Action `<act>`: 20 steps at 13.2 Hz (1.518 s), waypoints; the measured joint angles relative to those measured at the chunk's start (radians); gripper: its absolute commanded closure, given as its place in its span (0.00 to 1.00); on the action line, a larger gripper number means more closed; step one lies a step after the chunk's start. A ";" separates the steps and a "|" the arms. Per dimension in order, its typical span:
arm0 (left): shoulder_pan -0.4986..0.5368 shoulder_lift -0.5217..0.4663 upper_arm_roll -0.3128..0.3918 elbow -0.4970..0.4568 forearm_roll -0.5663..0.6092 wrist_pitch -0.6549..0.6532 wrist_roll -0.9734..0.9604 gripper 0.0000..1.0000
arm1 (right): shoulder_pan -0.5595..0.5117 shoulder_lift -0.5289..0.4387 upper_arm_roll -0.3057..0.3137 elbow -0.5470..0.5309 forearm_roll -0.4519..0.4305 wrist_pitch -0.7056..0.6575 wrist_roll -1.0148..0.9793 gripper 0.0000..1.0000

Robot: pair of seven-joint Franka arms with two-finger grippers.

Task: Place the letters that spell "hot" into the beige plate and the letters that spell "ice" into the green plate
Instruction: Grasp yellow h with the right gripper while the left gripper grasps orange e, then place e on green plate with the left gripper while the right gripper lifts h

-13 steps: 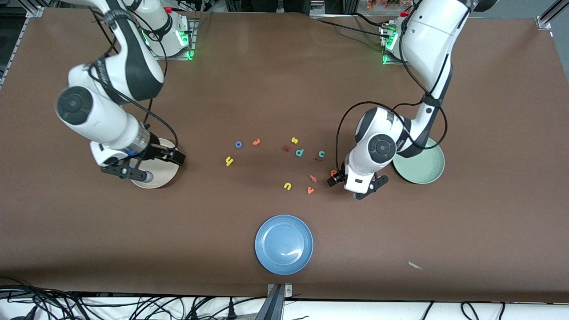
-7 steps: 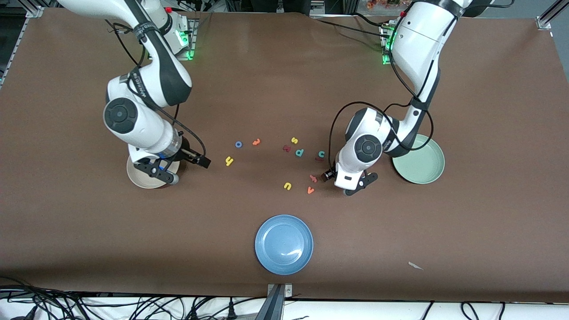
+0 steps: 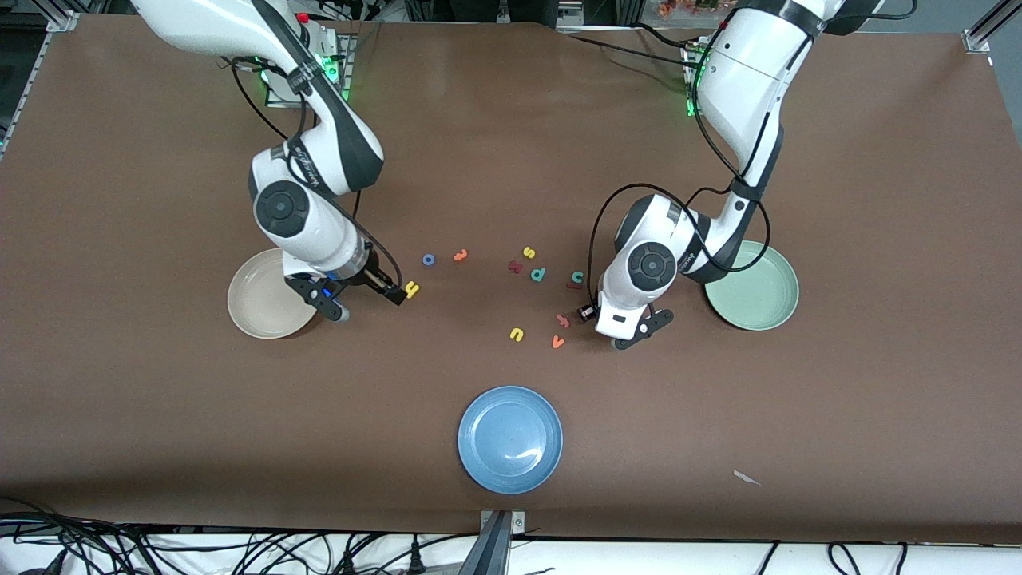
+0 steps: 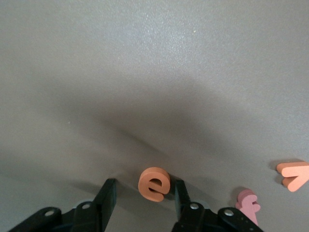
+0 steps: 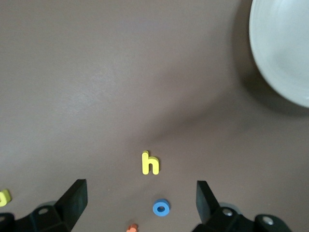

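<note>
Fingers of my left gripper stand on either side of the orange "e" on the table, part-closed, one finger at the letter's edge, the other apart; not yet gripped. Green plate lies close by, toward my left arm's end. Right gripper hangs spread wide and empty over the yellow "h", blue "o" just beside, beige plate near. To do well: close squarely on the "e", keep clear of the pink letter, lift straight.
</note>
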 measured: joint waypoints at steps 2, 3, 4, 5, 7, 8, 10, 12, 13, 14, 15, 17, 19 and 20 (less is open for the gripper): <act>-0.004 0.000 0.000 0.005 0.009 0.006 -0.007 0.98 | 0.016 0.033 0.000 -0.001 -0.026 0.029 0.070 0.00; -0.004 0.000 0.000 0.005 0.010 0.006 -0.007 1.00 | 0.023 0.048 0.000 -0.001 -0.034 0.042 0.093 0.00; -0.004 0.000 0.000 0.005 0.011 0.006 -0.007 1.00 | 0.029 0.061 0.000 -0.002 -0.036 0.056 0.108 0.00; -0.004 0.000 0.000 0.006 0.013 0.006 -0.007 1.00 | 0.033 0.071 0.000 -0.008 -0.040 0.074 0.120 0.00; -0.003 0.000 0.001 0.007 0.024 0.006 -0.007 1.00 | 0.038 0.089 0.000 -0.039 -0.058 0.141 0.135 0.00; -0.002 -0.001 0.006 0.010 0.032 0.001 -0.001 1.00 | 0.040 0.097 0.000 -0.061 -0.064 0.180 0.144 0.00; 0.012 -0.017 0.016 0.024 0.034 -0.077 0.046 1.00 | 0.043 0.110 0.000 -0.088 -0.067 0.226 0.152 0.00; 0.051 -0.068 0.020 0.042 0.034 -0.222 0.141 1.00 | 0.043 0.116 0.000 -0.095 -0.067 0.241 0.154 0.00; 0.074 -0.100 0.020 0.044 0.034 -0.302 0.196 1.00 | 0.044 0.117 0.000 -0.099 -0.067 0.250 0.154 0.00; 0.099 -0.129 0.021 0.043 0.034 -0.372 0.250 1.00 | 0.045 0.119 0.001 -0.106 -0.067 0.261 0.156 0.00; 0.123 -0.149 0.021 0.040 0.034 -0.429 0.303 1.00 | 0.046 0.122 0.001 -0.110 -0.067 0.268 0.161 0.01; 0.174 -0.164 0.023 0.033 0.036 -0.531 0.423 1.00 | 0.049 0.132 0.001 -0.111 -0.067 0.278 0.166 0.01; 0.236 -0.165 0.025 0.010 0.044 -0.586 0.554 1.00 | 0.049 0.138 0.001 -0.112 -0.067 0.285 0.167 0.06; 0.267 -0.166 0.025 -0.010 0.068 -0.595 0.618 1.00 | 0.049 0.140 0.001 -0.112 -0.067 0.286 0.168 0.08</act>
